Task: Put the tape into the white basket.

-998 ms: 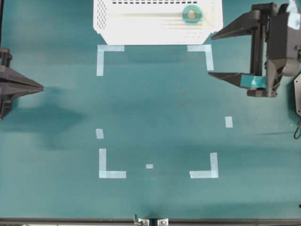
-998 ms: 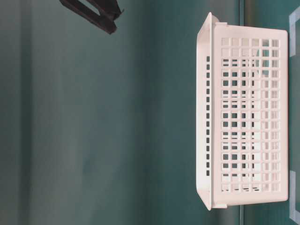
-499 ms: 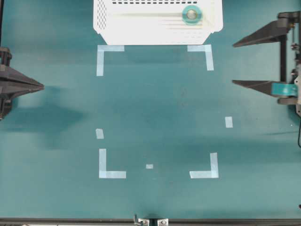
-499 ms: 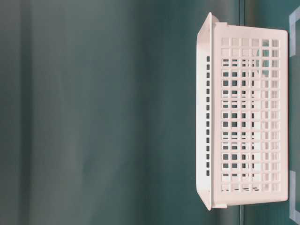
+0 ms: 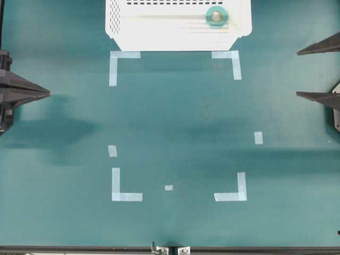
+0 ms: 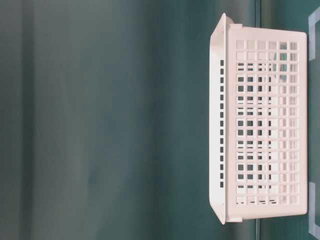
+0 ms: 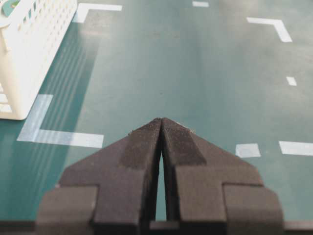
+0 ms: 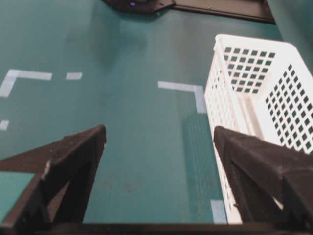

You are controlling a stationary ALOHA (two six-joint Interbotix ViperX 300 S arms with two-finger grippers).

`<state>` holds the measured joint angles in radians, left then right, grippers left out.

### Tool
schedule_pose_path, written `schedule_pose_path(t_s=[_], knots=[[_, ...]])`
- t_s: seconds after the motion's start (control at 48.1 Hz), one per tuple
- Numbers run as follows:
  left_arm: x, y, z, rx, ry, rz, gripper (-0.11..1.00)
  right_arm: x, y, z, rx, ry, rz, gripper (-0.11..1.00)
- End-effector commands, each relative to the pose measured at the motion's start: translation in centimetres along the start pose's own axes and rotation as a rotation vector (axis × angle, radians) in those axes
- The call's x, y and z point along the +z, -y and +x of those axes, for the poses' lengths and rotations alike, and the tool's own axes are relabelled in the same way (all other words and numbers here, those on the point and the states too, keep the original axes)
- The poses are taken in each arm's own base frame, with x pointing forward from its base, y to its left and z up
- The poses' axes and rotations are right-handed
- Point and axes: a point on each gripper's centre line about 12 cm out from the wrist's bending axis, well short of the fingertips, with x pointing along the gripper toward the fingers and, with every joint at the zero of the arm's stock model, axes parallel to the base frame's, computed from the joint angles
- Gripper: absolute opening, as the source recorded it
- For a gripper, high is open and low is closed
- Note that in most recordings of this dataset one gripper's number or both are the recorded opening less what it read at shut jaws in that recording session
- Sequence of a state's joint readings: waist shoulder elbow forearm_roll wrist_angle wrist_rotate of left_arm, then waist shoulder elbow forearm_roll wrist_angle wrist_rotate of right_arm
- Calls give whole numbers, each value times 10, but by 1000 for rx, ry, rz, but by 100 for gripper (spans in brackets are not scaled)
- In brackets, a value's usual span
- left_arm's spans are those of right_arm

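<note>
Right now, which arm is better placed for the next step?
Neither needs to act: the tape already lies in the basket. For a retouch, right: its gripper has open jaws nearer the tape; the left gripper is shut, farther off.

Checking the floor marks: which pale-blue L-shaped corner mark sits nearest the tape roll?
The upper-right pale-blue L-shaped corner mark, just below the white perforated plastic basket holding the mint-green tape roll; the others lie farther off.
</note>
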<state>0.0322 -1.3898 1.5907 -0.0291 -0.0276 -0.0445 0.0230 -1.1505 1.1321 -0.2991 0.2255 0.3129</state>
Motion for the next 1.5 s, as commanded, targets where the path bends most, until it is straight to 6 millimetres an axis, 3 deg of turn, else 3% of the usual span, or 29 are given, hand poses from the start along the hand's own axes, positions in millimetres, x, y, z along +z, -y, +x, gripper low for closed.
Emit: schedule_pose_path(t_s=[0.0, 0.395, 0.666, 1.102, 1.29, 1.477], knots=[[5, 0, 1, 4, 8, -2, -11, -2, -1, -2, 5, 9, -5, 98], [4, 0, 1, 4, 8, -1, -11, -12, 1, -11, 2, 25, 3, 98], [6, 0, 0, 3, 22, -2, -11, -42, 5, -22, -26, -37, 5, 98], [14, 0, -2, 0, 72, -1, -11, -85, 0, -10, 16, -70, -9, 98], [18, 1, -2, -1, 72, 1, -11, -93, 0, -9, 23, -77, -15, 98], [10, 0, -2, 2, 16, 4, -11, -97, 0, -7, 23, -95, -16, 98]])
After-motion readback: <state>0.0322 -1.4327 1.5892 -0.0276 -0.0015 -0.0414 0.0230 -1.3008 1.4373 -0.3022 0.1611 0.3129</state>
